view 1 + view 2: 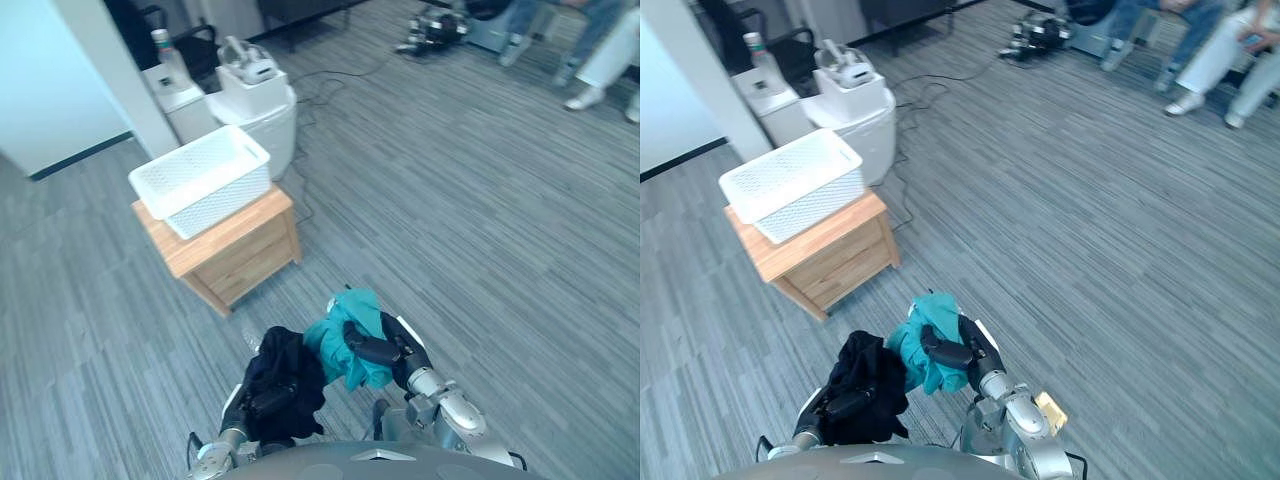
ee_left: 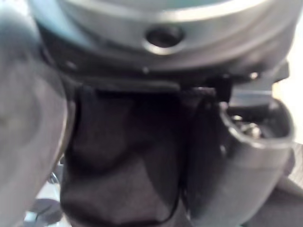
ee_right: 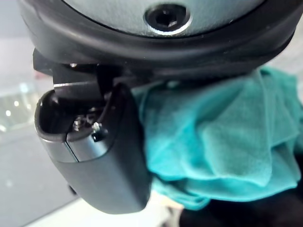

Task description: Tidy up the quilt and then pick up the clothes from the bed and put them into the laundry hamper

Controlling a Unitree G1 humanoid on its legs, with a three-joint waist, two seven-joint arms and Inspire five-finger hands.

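Observation:
My right hand [image 1: 385, 352] is shut on a bunched teal garment [image 1: 345, 335], held up close in front of me; the same teal cloth [image 3: 222, 142] bulges past the thumb in the right wrist view. My left hand [image 1: 250, 400] is shut on a black garment [image 1: 285, 375] that hangs beside the teal one, touching it. The black cloth [image 2: 123, 156] presses against the palm in the left wrist view. The white mesh laundry hamper [image 1: 203, 180] sits on a small wooden table [image 1: 235, 250] ahead and to the left, well apart from both hands.
A white bin-like unit [image 1: 258, 110] stands just behind the hamper, with a cable [image 1: 330, 85] trailing over the grey carpet. A white pillar [image 1: 120, 70] rises at the far left. People's legs and shoes [image 1: 590, 60] show at the far right, beyond open carpet.

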